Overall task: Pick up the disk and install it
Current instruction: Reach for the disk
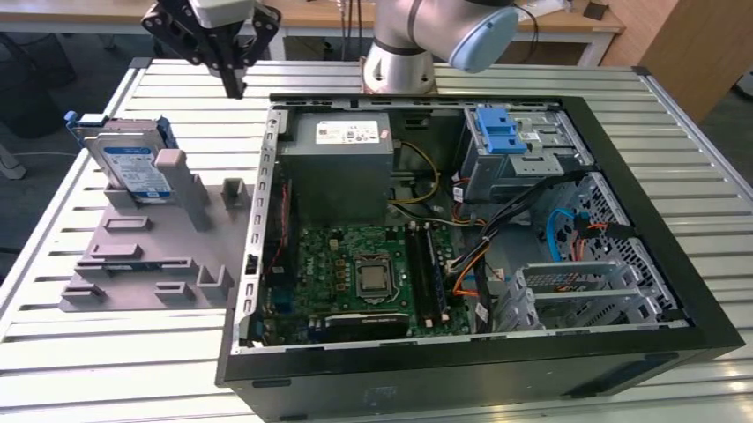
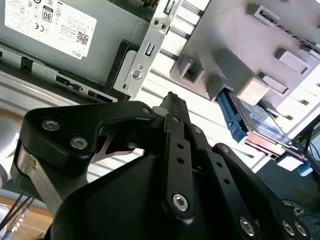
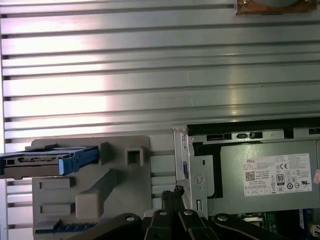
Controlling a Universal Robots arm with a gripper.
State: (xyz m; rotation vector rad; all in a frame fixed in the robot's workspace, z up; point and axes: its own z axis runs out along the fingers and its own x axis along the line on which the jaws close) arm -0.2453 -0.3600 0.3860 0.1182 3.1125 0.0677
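At the exterior view's upper left, the gripper (image 1: pixel 235 86) hung over the slatted metal table (image 1: pixel 130 361). Its fingers (image 1: pixel 233 75) were pressed together to a single tip and pinched nothing. Lower in the frame and well apart from that tip, the disk (image 1: pixel 130 167) stood on edge in a grey holder (image 1: pixel 153 264), with its white-and-blue label facing the camera and blue rails along its sides. An open computer case (image 1: pixel 471 379) lay just beside the holder, toward the exterior view's right. A grey power supply (image 1: pixel 341 167) sat in the case corner nearest the gripper. The robot arm (image 1: pixel 429 35) rose behind the case.

In the second wrist view, the fingers (image 2: pixel 175 130) met at their tips with no gap. The gripper (image 2: pixel 172 96) was above bare table slats (image 2: pixel 159 87), between the power supply (image 2: pixel 55 35) and the holder (image 2: pixel 225 45). The disk (image 2: pixel 260 122) stood in the holder, with one blue rail (image 2: pixel 231 117) showing.

In the first wrist view, the fingers (image 3: pixel 172 210) again touched at the tip of the gripper (image 3: pixel 176 190), beside the case's metal edge (image 3: pixel 182 160). The disk (image 3: pixel 40 161) showed edge-on in the holder (image 3: pixel 115 175), apart from the gripper, and the table (image 3: pixel 150 75) stretched beyond.
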